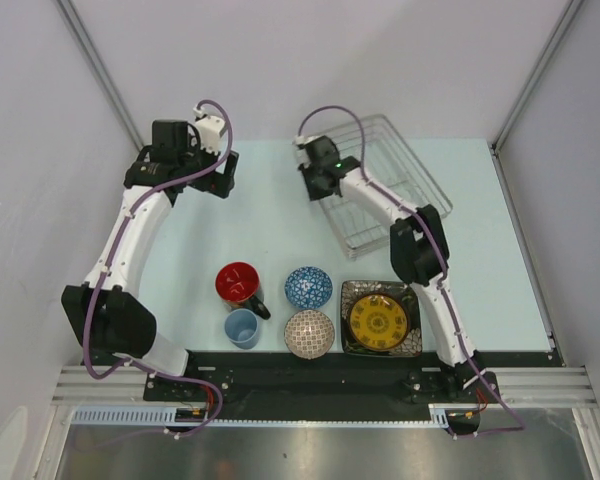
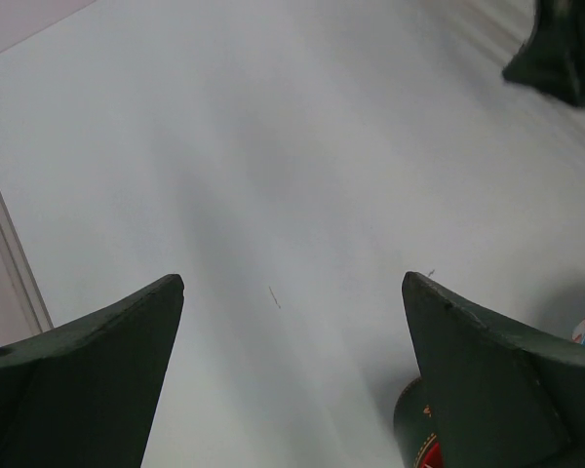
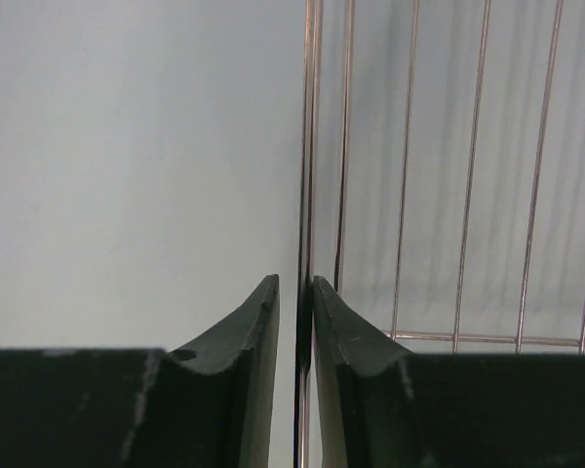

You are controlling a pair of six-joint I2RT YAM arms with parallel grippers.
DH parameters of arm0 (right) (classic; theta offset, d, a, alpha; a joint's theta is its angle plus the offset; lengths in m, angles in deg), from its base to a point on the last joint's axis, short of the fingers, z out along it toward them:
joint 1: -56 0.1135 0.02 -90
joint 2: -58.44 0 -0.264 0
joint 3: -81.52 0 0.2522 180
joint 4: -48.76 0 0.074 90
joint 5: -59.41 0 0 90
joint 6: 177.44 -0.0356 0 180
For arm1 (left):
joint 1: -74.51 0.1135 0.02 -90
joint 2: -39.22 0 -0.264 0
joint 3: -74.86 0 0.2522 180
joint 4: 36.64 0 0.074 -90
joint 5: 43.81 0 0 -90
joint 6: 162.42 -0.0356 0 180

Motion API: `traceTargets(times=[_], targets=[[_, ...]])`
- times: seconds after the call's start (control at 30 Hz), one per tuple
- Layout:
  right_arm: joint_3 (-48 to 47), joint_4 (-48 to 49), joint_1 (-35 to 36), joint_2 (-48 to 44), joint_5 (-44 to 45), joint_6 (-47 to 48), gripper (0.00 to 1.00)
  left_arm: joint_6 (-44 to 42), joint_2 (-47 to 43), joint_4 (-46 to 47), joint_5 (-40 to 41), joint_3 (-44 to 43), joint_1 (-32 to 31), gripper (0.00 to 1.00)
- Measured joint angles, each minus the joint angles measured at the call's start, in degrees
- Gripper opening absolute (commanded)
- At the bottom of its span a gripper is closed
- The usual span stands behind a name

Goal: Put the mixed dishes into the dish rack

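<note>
The silver wire dish rack [image 1: 385, 185] stands at the back right, turned at an angle. My right gripper [image 1: 318, 187] is at its left rim, and in the right wrist view the gripper [image 3: 295, 283] is shut on the rim wire of the rack [image 3: 308, 146]. My left gripper [image 1: 223, 180] hangs open and empty over bare table at the back left [image 2: 292, 288]. In a front row lie the red-inside mug [image 1: 240, 283], light-blue cup [image 1: 242, 328], blue-patterned bowl [image 1: 308, 287], pinkish-beige bowl [image 1: 309, 333], and the yellow plate [image 1: 378, 320] on the dark square plate [image 1: 352, 345].
Grey walls close in the table on the left, back and right. A black rail [image 1: 310, 365] runs along the near edge by the arm bases. The left wrist view shows the mug's edge [image 2: 414, 439] and the right arm [image 2: 561, 49].
</note>
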Motion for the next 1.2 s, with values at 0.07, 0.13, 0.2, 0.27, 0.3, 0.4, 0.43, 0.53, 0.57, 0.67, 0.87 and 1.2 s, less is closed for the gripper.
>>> traceTargets(times=[0.07, 0.13, 0.2, 0.27, 0.3, 0.4, 0.43, 0.53, 0.57, 0.67, 0.87, 1.2], targets=[[3.45, 0.83, 4.20, -2.03, -1.25, 1.60, 0.36, 0.00, 0.00, 0.33, -0.13, 0.00, 0.00, 1.00], [7.04, 1.36, 7.41, -4.11, -2.23, 2.51, 0.60, 0.00, 0.00, 0.87, -0.24, 0.02, 0.00, 1.00], [12.02, 1.95, 10.80, -7.21, -3.96, 3.54, 0.71, 0.02, 0.00, 1.77, -0.59, 0.31, 0.00, 1.00], [15.32, 2.21, 12.20, -9.49, -4.26, 4.02, 0.76, 0.04, 0.00, 2.56, -1.03, 0.79, 0.02, 1.00], [16.68, 2.21, 12.33, -10.60, -4.55, 4.22, 0.80, 0.07, 0.00, 2.80, -1.18, 1.11, 0.04, 1.00], [17.75, 2.19, 11.30, -12.52, -4.66, 4.31, 0.85, 0.35, 0.31, 3.89, -1.99, 1.66, 0.04, 1.00], [17.57, 2.14, 10.62, -12.94, -4.68, 4.31, 0.85, 0.48, 0.63, 4.37, -2.27, 1.66, 0.04, 1.00], [13.46, 0.26, 8.00, -13.11, -4.87, 3.78, 0.89, 0.63, 2.78, 6.84, -3.39, 1.60, 0.04, 1.00], [11.50, -0.50, 7.13, -13.11, -5.16, 3.34, 0.89, 0.70, 4.46, 7.08, -4.11, 0.98, 0.04, 0.99], [4.85, -1.75, 4.83, -13.35, -6.73, 1.22, 0.90, 1.16, 11.54, 7.56, -5.92, -3.72, 0.04, 0.98], [1.42, -3.41, 3.76, -19.15, -9.29, -3.93, 0.84, 2.16, 27.80, 7.72, -9.22, -18.12, 0.04, 0.96], [36.59, -3.85, -10.58, -44.02, -5.53, -17.73, 0.78, 3.74, 38.27, 9.79, -14.23, -34.23, -1.11, 0.96]])
